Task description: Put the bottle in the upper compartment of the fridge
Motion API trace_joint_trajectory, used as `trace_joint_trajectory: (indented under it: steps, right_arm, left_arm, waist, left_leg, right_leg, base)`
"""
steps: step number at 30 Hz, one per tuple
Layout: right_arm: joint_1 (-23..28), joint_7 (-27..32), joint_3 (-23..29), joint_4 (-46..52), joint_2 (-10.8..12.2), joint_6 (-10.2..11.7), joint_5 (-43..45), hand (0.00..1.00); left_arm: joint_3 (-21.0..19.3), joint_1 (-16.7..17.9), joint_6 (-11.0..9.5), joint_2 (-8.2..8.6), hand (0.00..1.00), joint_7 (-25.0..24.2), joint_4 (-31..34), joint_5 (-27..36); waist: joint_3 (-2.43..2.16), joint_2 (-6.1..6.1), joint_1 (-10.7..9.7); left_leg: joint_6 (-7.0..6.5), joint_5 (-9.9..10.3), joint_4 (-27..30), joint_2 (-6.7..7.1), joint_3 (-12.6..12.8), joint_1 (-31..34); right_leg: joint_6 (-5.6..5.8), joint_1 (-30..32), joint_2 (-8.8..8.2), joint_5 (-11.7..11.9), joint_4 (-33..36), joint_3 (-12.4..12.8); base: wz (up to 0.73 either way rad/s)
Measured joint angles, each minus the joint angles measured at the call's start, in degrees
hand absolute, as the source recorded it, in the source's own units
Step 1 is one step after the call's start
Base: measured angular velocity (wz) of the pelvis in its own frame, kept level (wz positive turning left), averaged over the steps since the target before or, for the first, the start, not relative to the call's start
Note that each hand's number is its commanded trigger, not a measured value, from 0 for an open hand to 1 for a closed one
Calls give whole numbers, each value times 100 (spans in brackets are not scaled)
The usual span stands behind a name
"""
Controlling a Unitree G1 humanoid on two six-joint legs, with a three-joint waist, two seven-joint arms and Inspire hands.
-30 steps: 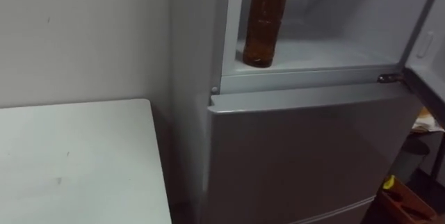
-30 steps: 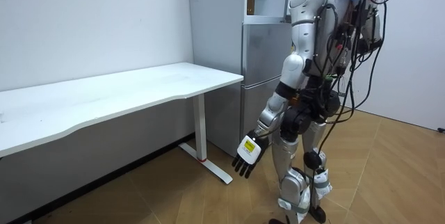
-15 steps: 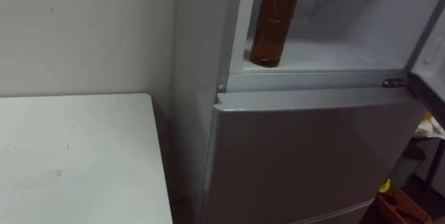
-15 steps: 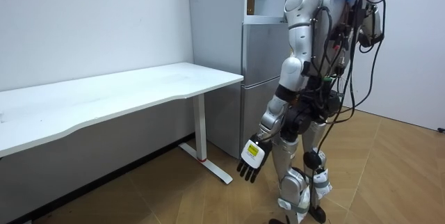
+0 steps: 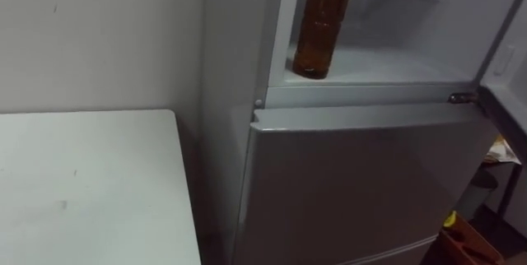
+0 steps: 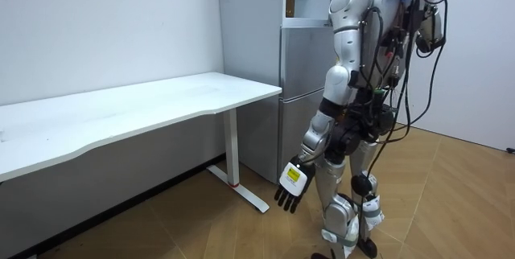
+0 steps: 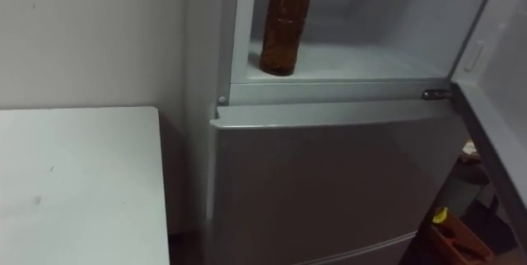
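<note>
White table at left, just beside fridge; left hand hangs low at robot's side, fingers straight, loosely spread, pointing to floor, holding nothing; bottle well above fingers, upright in open upper compartment, at its front left corner; upper door open at right.

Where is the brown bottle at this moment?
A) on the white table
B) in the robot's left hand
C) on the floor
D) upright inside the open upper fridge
D: the bottle stands upright on the floor of the upper fridge, near its left wall.
</note>
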State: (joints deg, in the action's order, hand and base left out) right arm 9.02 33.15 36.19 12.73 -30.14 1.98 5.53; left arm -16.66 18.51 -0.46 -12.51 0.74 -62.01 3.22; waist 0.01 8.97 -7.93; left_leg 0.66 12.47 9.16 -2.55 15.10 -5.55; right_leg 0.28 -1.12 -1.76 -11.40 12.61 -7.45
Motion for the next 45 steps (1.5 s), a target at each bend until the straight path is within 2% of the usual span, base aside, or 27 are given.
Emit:
trace_joint_trajectory:
  steps: [4, 9, 15, 21, 27, 31, 40, 45]
  right_arm:
    - [-8, -69, 56, 106, 0, 62, 188, 0]
    - [-91, -168, 100, 162, 0, 173, 194, 0]
    - [-222, -365, 100, 250, 0, 167, 181, 0]
    - [-379, -637, 94, 434, 0, 107, 193, 0]
    - [-541, -658, 93, 614, 0, 43, 184, 0]
    - [-640, -634, 79, 615, -1, 45, 179, 0]
    - [-974, -697, -405, 614, -2, 46, 140, 0]
    - [-1286, -717, -595, 615, -2, 53, 149, 0]
  left_arm:
    - [1, -4, -14, 1, 0, 0, 0, -7]
    - [2, -8, -93, -4, 0, -12, -40, -6]
    - [11, -3, -108, 5, 0, -112, -112, -7]
    - [11, -6, -108, 8, 0, -153, -111, -12]
    - [10, -12, -113, 8, 0, -140, -115, -36]
    - [10, -19, -136, 8, 0, -125, -106, -66]
    - [159, -19, -136, 5, 0, -20, -116, -56]
    - [227, -38, -135, 7, 0, -15, -116, -55]
  waist:
    - [-4, 5, 13]
    - [0, -60, 18]
    - [23, -79, 48]
    - [24, -81, 75]
    - [18, -92, 107]
    - [10, -109, 213]
    - [12, -111, 250]
    - [14, -132, 352]
  left_leg:
    - [1, 2, -1, 0, 0, 8]
    - [1, 2, -9, -7, 0, -6]
    - [2, 2, -1, -10, -1, -10]
    - [2, 1, 1, -9, 2, -8]
    - [2, 1, -4, -7, 1, 2]
    - [2, 1, -3, -9, -2, 2]
    - [2, 1, 12, -10, -45, -17]
    - [3, 1, 16, -10, -50, -19]
  right_leg:
    - [1, 0, 1, 3, 4, -1]
    - [-1, -14, 8, 9, 16, -1]
    - [-6, -25, 5, 13, 7, -15]
    - [-6, -12, 4, 12, 10, -5]
    - [-6, -7, 6, 13, 19, -7]
    - [-7, -9, 7, 14, 10, -11]
    - [-7, -90, 1, 15, 6, -58]
    - [-10, -86, 0, 16, 8, -57]
  base:
    - [0]
    - [0]
    - [0]
    - [0]
    - [0]
    - [0]
    - [2]
    - [0]
